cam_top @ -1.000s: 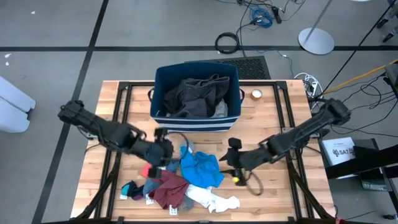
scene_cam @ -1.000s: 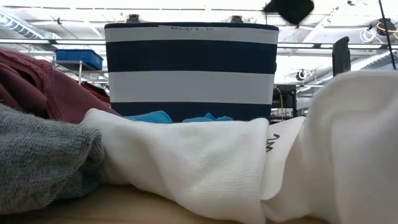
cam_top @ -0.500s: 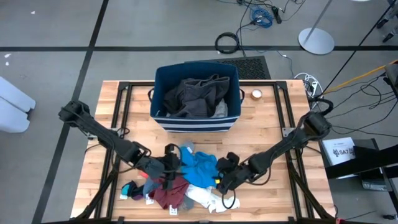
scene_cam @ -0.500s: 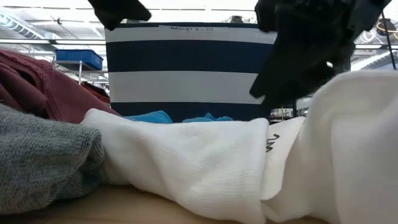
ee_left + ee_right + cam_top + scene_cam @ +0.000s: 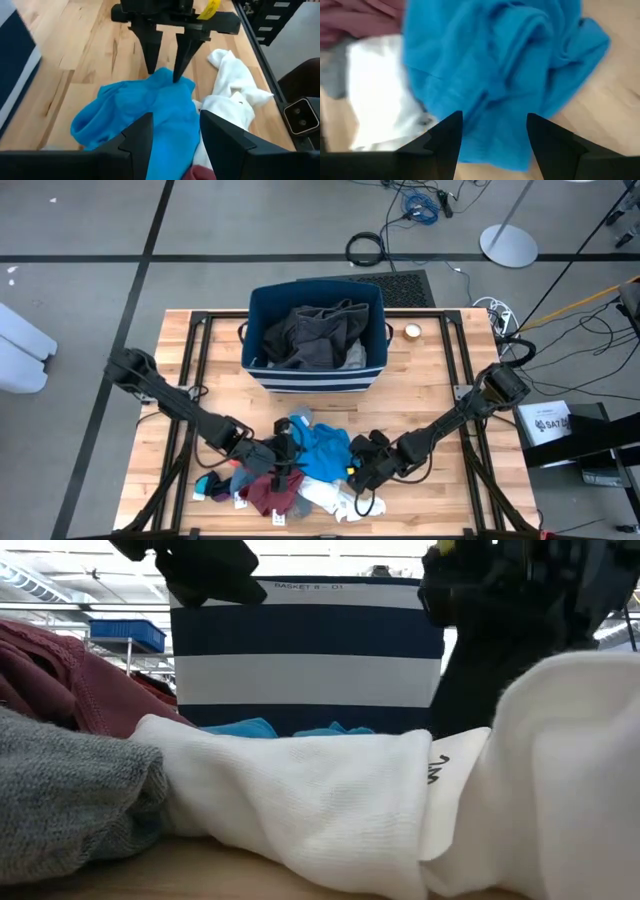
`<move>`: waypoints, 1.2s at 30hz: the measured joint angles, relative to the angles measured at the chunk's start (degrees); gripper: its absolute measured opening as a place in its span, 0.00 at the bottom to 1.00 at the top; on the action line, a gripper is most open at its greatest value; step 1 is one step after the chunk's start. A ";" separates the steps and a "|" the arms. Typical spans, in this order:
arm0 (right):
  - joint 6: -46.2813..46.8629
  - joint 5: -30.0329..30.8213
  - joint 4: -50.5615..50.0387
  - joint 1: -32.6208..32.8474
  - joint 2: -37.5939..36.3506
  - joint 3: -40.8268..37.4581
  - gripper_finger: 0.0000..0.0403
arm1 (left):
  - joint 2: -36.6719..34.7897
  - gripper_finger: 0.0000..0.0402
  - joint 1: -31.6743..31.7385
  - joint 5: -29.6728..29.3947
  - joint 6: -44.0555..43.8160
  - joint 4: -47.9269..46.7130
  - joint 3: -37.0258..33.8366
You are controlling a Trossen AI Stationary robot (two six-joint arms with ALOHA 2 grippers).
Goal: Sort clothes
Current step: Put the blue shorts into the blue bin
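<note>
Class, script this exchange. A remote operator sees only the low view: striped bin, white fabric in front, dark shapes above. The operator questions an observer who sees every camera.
Operator: What is in the bin?
Observer: Dark grey garments lie piled inside the bin.
Operator: What are those dark shapes?
Observer: They are the two grippers. The left gripper and right gripper face each other over the bright blue piece.
Operator: Is either holding anything?
Observer: No, both are open and empty.
</note>
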 joint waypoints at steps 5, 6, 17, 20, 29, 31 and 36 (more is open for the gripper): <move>2.43 0.53 2.75 -0.04 -0.02 0.00 0.52 | 1.03 0.43 0.04 0.07 2.68 2.58 0.00; 2.78 0.70 2.78 -0.07 -0.02 0.00 0.52 | 1.03 0.43 0.04 0.07 3.17 2.78 0.02; 2.87 0.43 7.64 -0.03 3.32 0.04 0.50 | 1.03 0.43 1.20 0.29 4.73 3.83 0.07; 2.86 0.26 8.11 -0.03 4.90 0.02 0.45 | 1.03 0.43 1.54 0.48 4.73 3.83 0.07; -7.36 0.29 14.59 -1.76 4.46 0.00 0.03 | 1.03 0.43 1.53 0.54 4.71 4.69 0.07; -9.16 0.35 14.80 -2.66 2.57 0.00 0.02 | 1.03 0.43 1.53 0.65 4.68 5.15 0.07; -12.54 0.93 14.92 -4.78 -3.16 0.00 0.00 | 1.01 0.43 1.53 0.27 3.15 5.97 0.07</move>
